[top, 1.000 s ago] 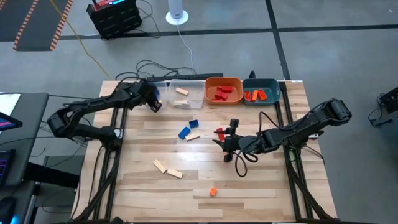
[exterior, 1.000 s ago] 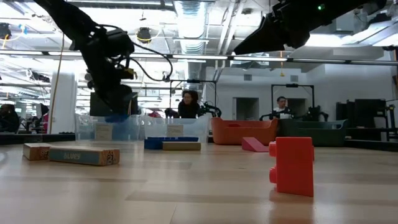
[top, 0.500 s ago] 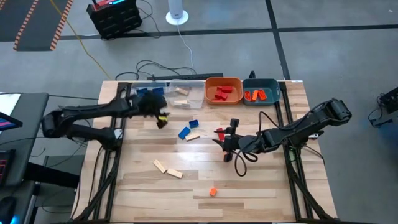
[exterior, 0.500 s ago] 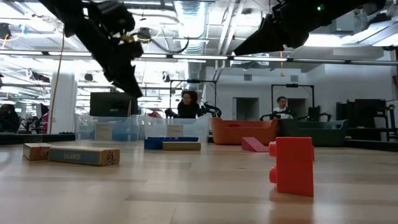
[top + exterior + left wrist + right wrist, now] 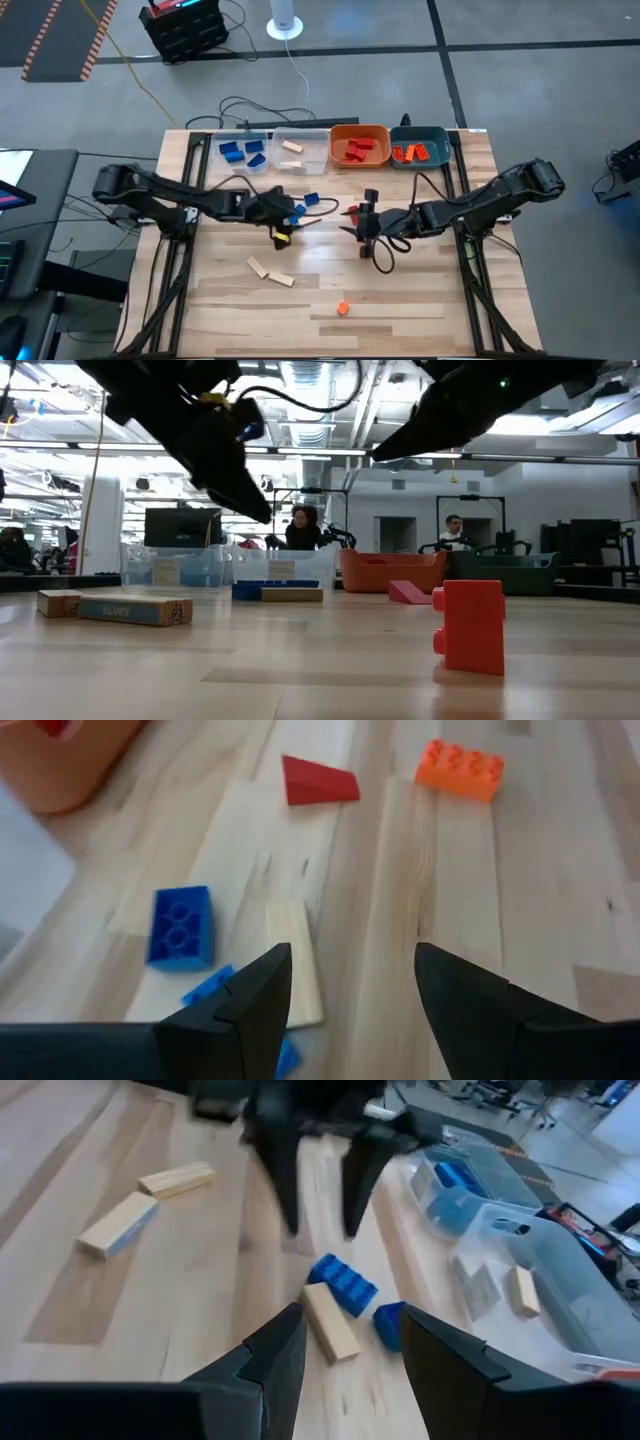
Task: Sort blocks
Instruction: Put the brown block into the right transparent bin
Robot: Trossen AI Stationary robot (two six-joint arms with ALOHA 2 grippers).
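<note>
My left gripper (image 5: 284, 220) (image 5: 350, 970) hangs open above the table's middle, just left of two blue blocks (image 5: 304, 205) (image 5: 180, 925) and a tan block (image 5: 295, 960) lying flat beside them. My right gripper (image 5: 357, 222) (image 5: 345, 1340) is open too. It hangs higher by a red wedge block (image 5: 352, 211) (image 5: 318, 782) and faces the left gripper (image 5: 320, 1190). Two tan blocks (image 5: 270, 272) (image 5: 118, 1223) and one orange block (image 5: 343, 308) (image 5: 470, 625) lie nearer the near edge. Neither gripper holds a block.
Along the far edge stand a clear bin with blue blocks (image 5: 240, 150), a clear bin with tan blocks (image 5: 292, 148), an orange bin (image 5: 360, 130) with red blocks and a teal bin (image 5: 437, 132) with orange blocks. People show in the room beyond (image 5: 300, 525).
My left gripper has swung from over the clear bin at the far left edge toward the table's middle, near and right, and now hangs by the blue blocks. My right gripper has stayed nearly still. The blocks on the table have stayed put.
</note>
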